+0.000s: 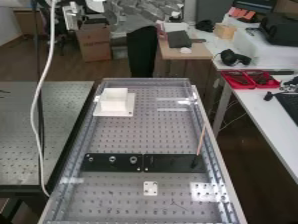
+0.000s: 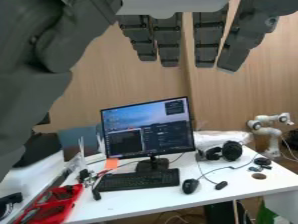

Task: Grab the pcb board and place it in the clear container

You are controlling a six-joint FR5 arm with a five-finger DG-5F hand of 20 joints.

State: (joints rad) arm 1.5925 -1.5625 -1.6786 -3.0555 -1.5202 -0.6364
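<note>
The hand (image 2: 168, 40) is wide: its fingers extend straight, apart from the thumb. The perforated desk (image 1: 120, 137) carries a white block (image 1: 114, 99) on a white base (image 1: 105, 112) at the far left. Two black plates, left (image 1: 100, 162) and right (image 1: 169, 163), lie end to end across its nearer part. The left plate bears three round fittings (image 1: 112, 159); a slim rod (image 1: 201, 140) stands at a slant at the right plate's right end. A small white plate (image 1: 150, 188) with holes lies flat, near side of the black plates; whether it is the pcb board cannot be determined. Red trays (image 1: 251, 79) rest on the white desk (image 1: 254, 111) to the right.
</note>
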